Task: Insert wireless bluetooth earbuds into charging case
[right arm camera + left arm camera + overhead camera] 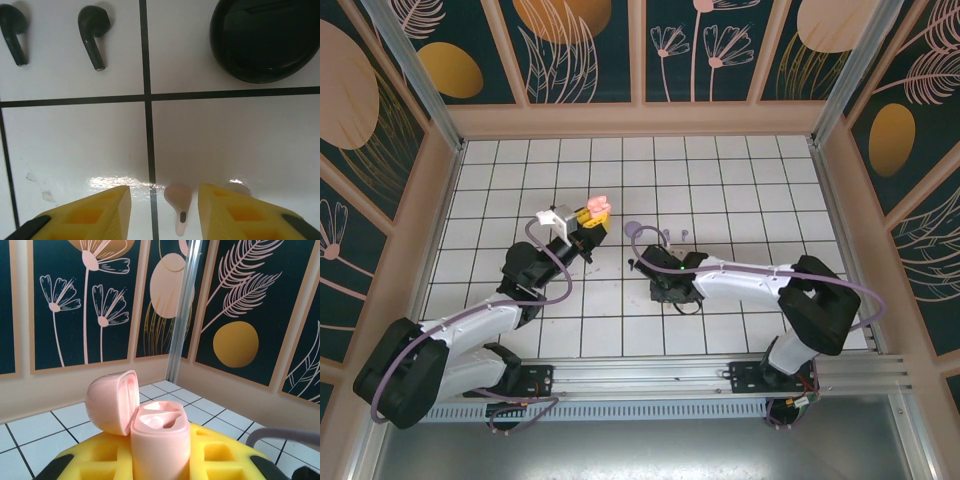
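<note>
White tiles with dark lines covered the table [740, 190], and walls painted with flowers and leaves stood all round it.

I saw my right gripper [164, 216] low over the tiles, near the middle of the table. Its two yellow fingers [90, 217] stood apart. One pink earbud [178, 206] lay on the tile between them, just beside a dark line. I could see a gap on each side of it, so nothing was squeezed. Past the fingers, two black earbuds [93, 35] lay side by side on the next tile, not touching each other. A round black case [265, 37] sat on the tile beside theirs, across a dark line, and it looked closed.

My left gripper [160, 462] was near the middle of the table too, a bit more toward the left edge. Its yellow fingers were pressed tight on the pink case [160, 437] and held it upright. The lid [112, 400] stood open, tipped over to one side. Two little hollows showed in the top of the case.

From above, I saw a small lilac round thing [633, 230] on the tiles between the two grippers. It was too small for me to tell more.
</note>
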